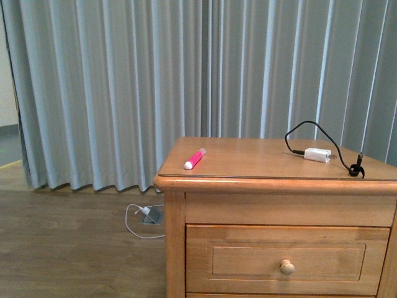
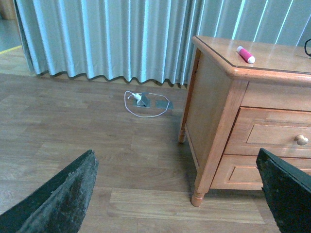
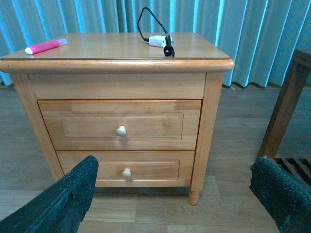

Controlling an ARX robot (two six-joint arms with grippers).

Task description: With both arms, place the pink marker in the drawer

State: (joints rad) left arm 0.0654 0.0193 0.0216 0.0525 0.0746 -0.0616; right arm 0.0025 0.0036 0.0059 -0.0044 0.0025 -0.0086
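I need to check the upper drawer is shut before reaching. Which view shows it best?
The right wrist view: the upper drawer shows whole, front on, shut, knob clear. The front view squeezes it against the frame's bottom edge; the left wrist view shows only part, at an angle.

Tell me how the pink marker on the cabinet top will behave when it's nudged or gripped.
The pink marker looks round-bodied and lies flat, so it will probably roll if pushed sideways. It sits near the left front corner of the cabinet top, so a nudge might send it off. It looks rigid and small, so likely light.
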